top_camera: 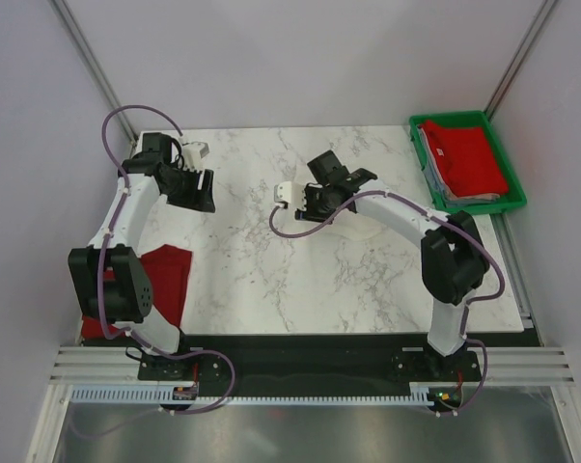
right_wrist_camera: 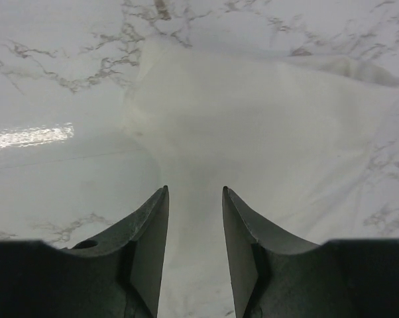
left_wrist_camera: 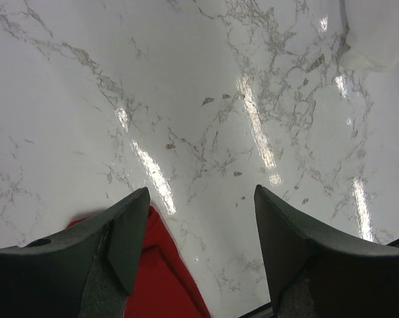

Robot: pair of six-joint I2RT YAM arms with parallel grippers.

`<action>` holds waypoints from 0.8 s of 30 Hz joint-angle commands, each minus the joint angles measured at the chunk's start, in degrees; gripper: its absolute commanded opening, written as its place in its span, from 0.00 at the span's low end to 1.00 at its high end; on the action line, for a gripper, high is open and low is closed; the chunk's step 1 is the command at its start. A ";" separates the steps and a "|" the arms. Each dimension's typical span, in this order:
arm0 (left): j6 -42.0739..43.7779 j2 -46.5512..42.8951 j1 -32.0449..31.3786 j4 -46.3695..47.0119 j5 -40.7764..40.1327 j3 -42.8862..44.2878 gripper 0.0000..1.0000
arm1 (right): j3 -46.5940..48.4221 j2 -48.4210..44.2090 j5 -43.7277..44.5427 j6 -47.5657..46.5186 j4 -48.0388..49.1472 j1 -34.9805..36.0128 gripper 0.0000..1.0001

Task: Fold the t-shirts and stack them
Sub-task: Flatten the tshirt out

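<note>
A white shirt [right_wrist_camera: 252,132] lies spread on the table [top_camera: 271,280], with a raised fold along its far edge. From above it is hard to tell from the pale marble. The right gripper [right_wrist_camera: 195,192] hangs right over it. Its fingers stand a narrow gap apart and white cloth fills that gap, narrowing towards them. I cannot tell whether they are pinching the cloth.

A red shirt [top_camera: 165,275] lies at the table's near-left corner, partly hidden by the left arm. In the left wrist view its edge shows just under the left finger. The left gripper [left_wrist_camera: 201,192] hangs above bare marble with its jaws wide apart and nothing between them. A bit of white cloth shows far off in that view's top right corner.

A red stack [top_camera: 469,159] of folded shirts sits in the tray [top_camera: 484,205] at the far-right corner, well apart from both grippers. Paler layers peek out under its left side.
</note>
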 commanded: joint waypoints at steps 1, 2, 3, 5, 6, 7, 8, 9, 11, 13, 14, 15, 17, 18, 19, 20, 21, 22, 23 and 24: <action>-0.61 -3.18 -0.11 1.13 2.40 -1.75 0.72 | 3.80 2.15 -4.78 0.85 -4.04 0.11 0.46; -0.70 -3.19 -0.11 1.13 2.40 -2.10 0.72 | 4.60 3.03 -5.23 0.85 -4.48 0.20 0.46; -0.61 -3.19 -0.20 1.13 2.40 -2.36 0.72 | 5.30 4.78 -5.67 0.76 -5.52 0.29 0.46; -0.87 -2.84 -0.20 1.13 2.23 -2.89 0.72 | 7.41 6.45 -6.72 0.41 -6.67 0.64 0.46; -0.87 -2.66 -0.12 1.13 2.14 -3.07 0.72 | 7.85 7.77 -6.99 0.24 -7.37 0.99 0.46; -0.96 -2.48 -0.20 1.22 2.05 -3.24 0.71 | 8.47 8.30 -7.34 0.06 -7.56 1.17 0.46; -1.05 -2.40 -0.12 1.31 1.96 -3.33 0.71 | 8.56 8.83 -7.43 -0.03 -7.64 1.60 0.46; -1.05 -2.13 -0.11 1.31 1.96 -3.33 0.71 | 8.65 9.71 -7.52 -0.20 -7.64 1.95 0.46; -1.31 -2.04 -0.11 1.40 1.44 -3.33 0.71 | 8.82 10.68 -7.43 -0.29 -7.82 2.83 0.46; -1.31 -1.78 -0.11 1.40 1.26 -3.33 0.71 | 8.91 12.00 -7.43 -0.29 -7.91 3.10 0.47; -1.40 -1.78 -0.11 1.40 1.17 -3.42 0.71 | 9.00 12.87 -7.26 -0.29 -7.91 3.19 0.46; -1.40 -1.69 -0.20 1.48 1.09 -3.42 0.71 | 9.00 13.31 -7.25 -0.03 -7.91 3.28 0.46; -1.23 -1.69 -0.03 1.48 0.73 -3.60 0.71 | 9.00 14.28 -6.99 0.06 -7.91 3.19 0.47; -1.31 -1.60 -0.11 1.40 0.47 -3.68 0.71 | 8.74 14.55 -6.90 -0.12 -7.91 3.28 0.47; -1.31 -1.43 -0.11 1.40 0.38 -3.77 0.71 | 8.65 14.81 -6.82 -0.20 -8.00 3.28 0.47; -1.23 -1.34 -0.20 1.40 0.38 -3.77 0.71 | 8.56 15.42 -6.73 -0.29 -7.91 3.28 0.47; -1.31 -1.17 -0.12 1.40 0.38 -3.77 0.71 | 8.65 15.69 -6.55 -0.29 -7.73 3.28 0.47; -1.23 -0.99 -0.11 1.40 0.38 -3.77 0.71 | 8.74 15.87 -6.38 -0.29 -7.65 3.28 0.47; -1.31 -0.90 -0.11 1.40 0.38 -3.69 0.71 | 8.74 16.39 -6.38 -0.21 -7.04 3.28 0.47; -1.31 -0.73 -0.11 1.40 0.38 -3.69 0.71 | 8.65 16.57 -6.03 -0.12 -6.68 3.28 0.47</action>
